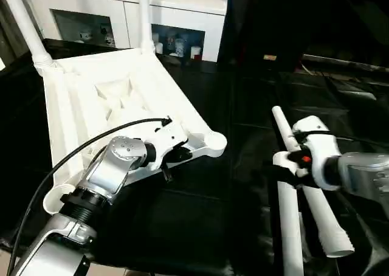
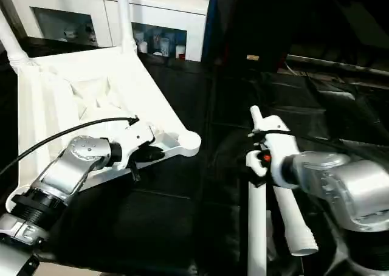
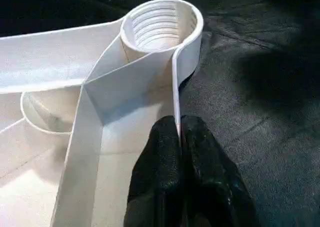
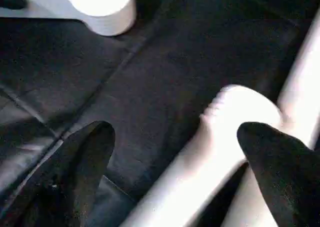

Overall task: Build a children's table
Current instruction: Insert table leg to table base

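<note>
Table top (image 1: 103, 100) lies ribs-up on the black tabletop (image 1: 243, 136) with two legs (image 1: 144, 17) fitted, left fingers (image 3: 165, 182) pinching its rim, right fingers (image 4: 75, 167) spread wide over two loose legs (image 1: 316, 209) awaiting sockets.

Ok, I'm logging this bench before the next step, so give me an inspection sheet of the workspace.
Surface: black-draped work table, wrinkled.
Job's things: white plastic tabletop upside down, two white tube legs upright in its far sockets; near threaded corner socket empty; two loose white tube legs lying at right.
Clutter: nothing seen.
Grippers: left gripper shut on the tabletop's rim; right gripper open above a loose leg's end.
Cables: black cable over the left arm.
Surroundings: white cabinet with small items.
</note>
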